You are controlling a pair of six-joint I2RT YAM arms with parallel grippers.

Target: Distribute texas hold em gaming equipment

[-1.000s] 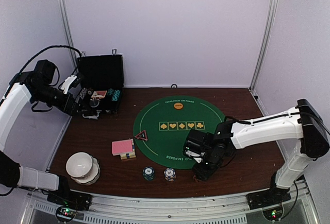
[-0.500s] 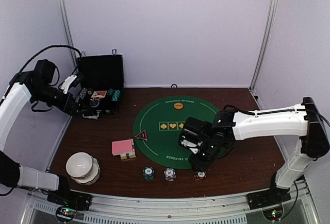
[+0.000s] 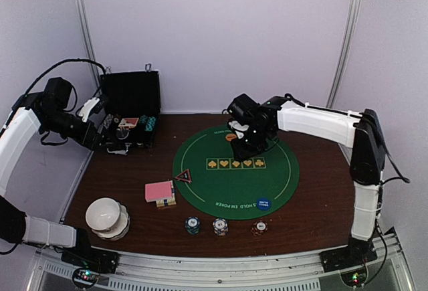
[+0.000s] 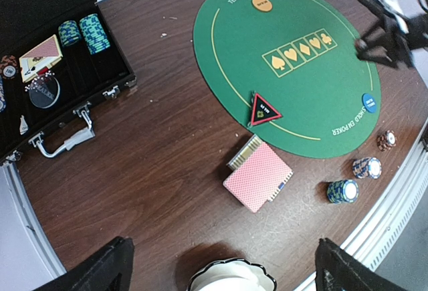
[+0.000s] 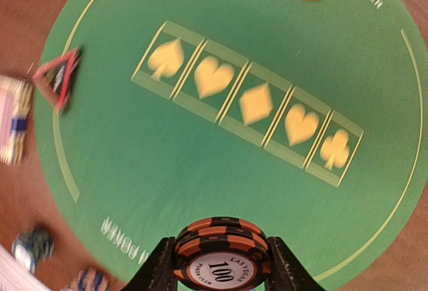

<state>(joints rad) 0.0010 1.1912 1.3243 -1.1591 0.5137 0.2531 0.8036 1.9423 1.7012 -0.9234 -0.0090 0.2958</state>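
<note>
Chip stacks (image 3: 220,226) number three at the green mat's (image 3: 227,184) six o'clock; right gripper (image 5: 222,267) at twelve clamps an orange-black stack (image 5: 222,237), left gripper (image 4: 224,271) gapes wide, teal chips (image 4: 93,33) wait in the black case (image 3: 130,93).

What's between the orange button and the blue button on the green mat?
A row of five yellow suit boxes printed on the mat, clearest in the left wrist view.

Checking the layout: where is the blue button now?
Top view: the blue button lies on the green mat, near-right rim, just beyond the red chip stack.
</note>
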